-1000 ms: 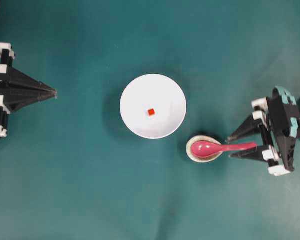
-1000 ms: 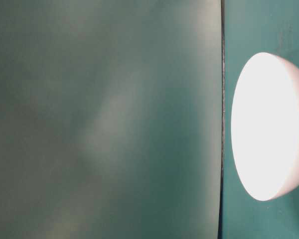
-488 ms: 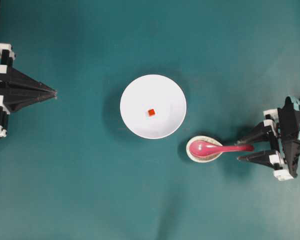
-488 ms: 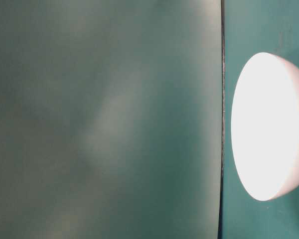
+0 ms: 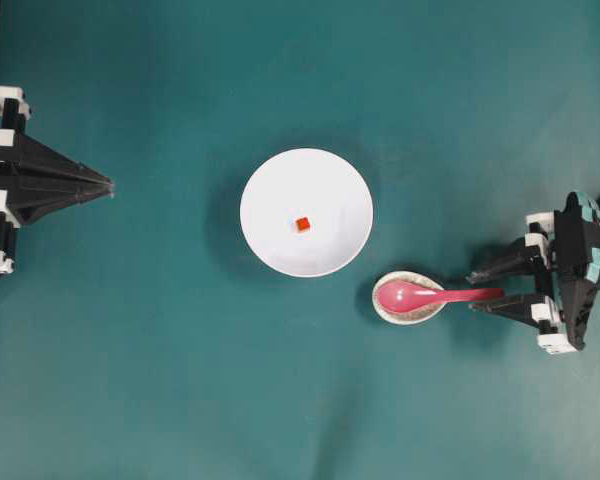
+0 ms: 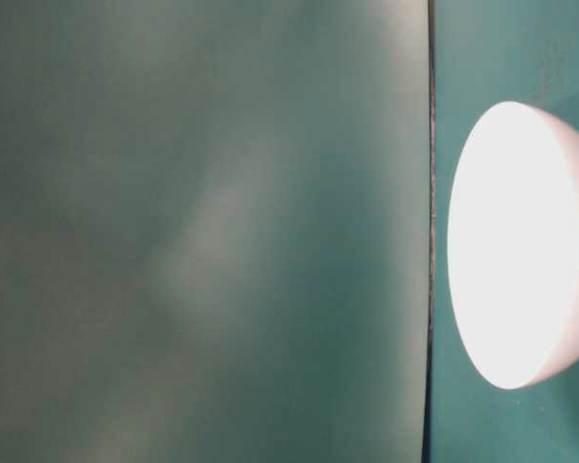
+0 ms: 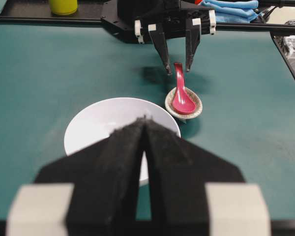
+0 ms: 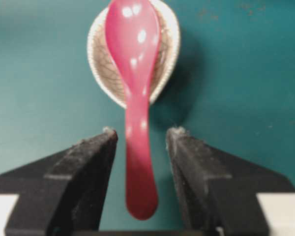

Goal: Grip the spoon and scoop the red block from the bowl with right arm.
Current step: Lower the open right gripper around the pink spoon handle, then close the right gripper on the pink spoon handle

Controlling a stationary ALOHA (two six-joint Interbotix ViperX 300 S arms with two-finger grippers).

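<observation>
My right gripper (image 5: 477,290) has its two fingers spread apart with the handle of the spoon (image 5: 430,295) lying between them. In the right wrist view there is a gap on each side of the handle, so I am around it but not clamped on it. Against the frame a second back, this gripper has pulled away toward the right edge of the overhead view and then crept in again. Its tips now bracket only the far end of the handle, where earlier they stood further along it. The spoon itself has shifted slightly.

Counting outward from there, I see one spoon, its oval scoop resting in one small speckled dish (image 5: 387,308) just ahead of my fingertips. Beyond the dish, and close beside it, sits one white bowl (image 5: 270,190). One red block (image 5: 302,224) lies in it, near its middle, well clear of the spoon. Bowl, block and dish lie where they lay before.

Far across the teal table (image 5: 180,400), past the bowl, my left gripper (image 5: 108,186) rests with its two fingers pressed together and nothing in them. It is unmoved. From its own wrist view I also make out one yellow object (image 7: 63,6) and some blue cloth (image 7: 236,9) behind the right arm (image 5: 578,262), off the mat. The table-level view gives me only the bowl's glaring white side.
</observation>
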